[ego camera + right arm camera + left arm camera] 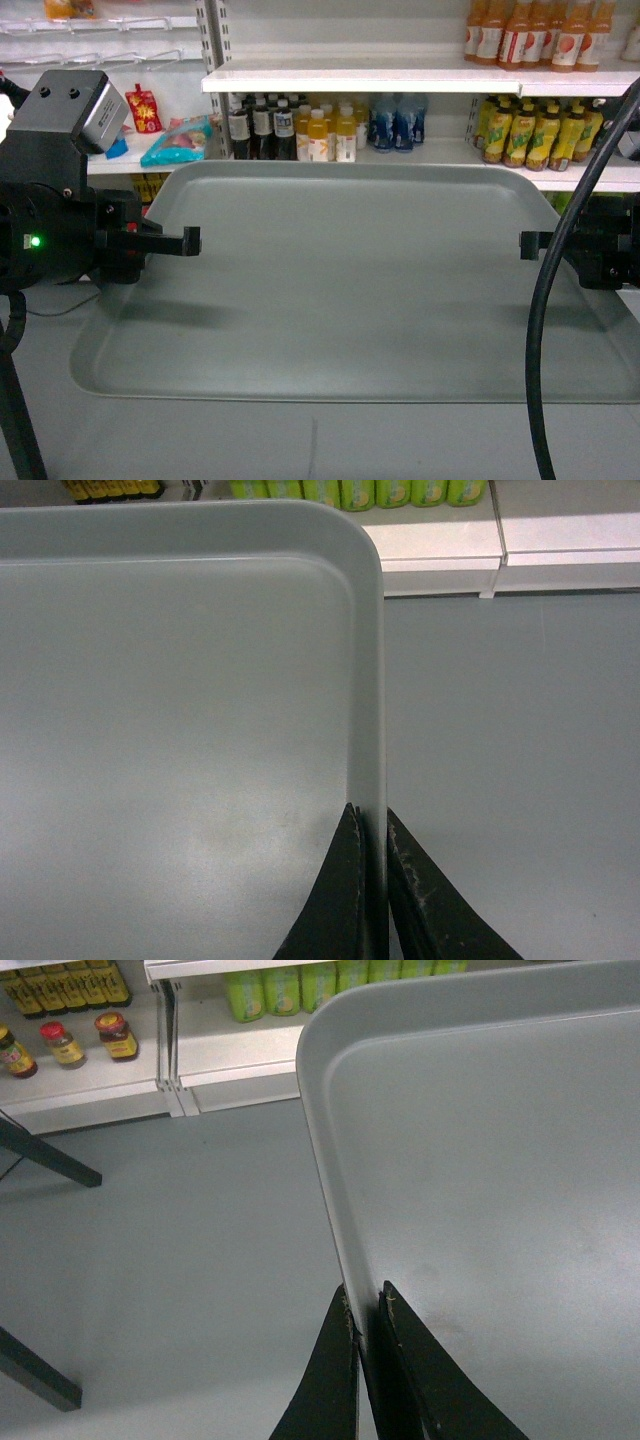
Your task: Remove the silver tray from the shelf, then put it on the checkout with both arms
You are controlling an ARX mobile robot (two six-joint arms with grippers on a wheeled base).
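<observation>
Head | silver tray (350,280) level, long axis left-right | both grippers' fingers (345,1360) pinching rims

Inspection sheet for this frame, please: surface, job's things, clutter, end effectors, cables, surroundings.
Surface: grey floor under the tray; no counter in view.
Job's things: tray held in the air between both arms, empty, clear of the shelves.
Clutter: nothing seen on the tray.
End effectors: left end effector shut on the tray's left rim; right end effector shut on the right rim.
Cables: black cable hangs in front of the tray's right side.
Surroundings: shelves of bottled drinks behind; jars on a low shelf at left.
</observation>
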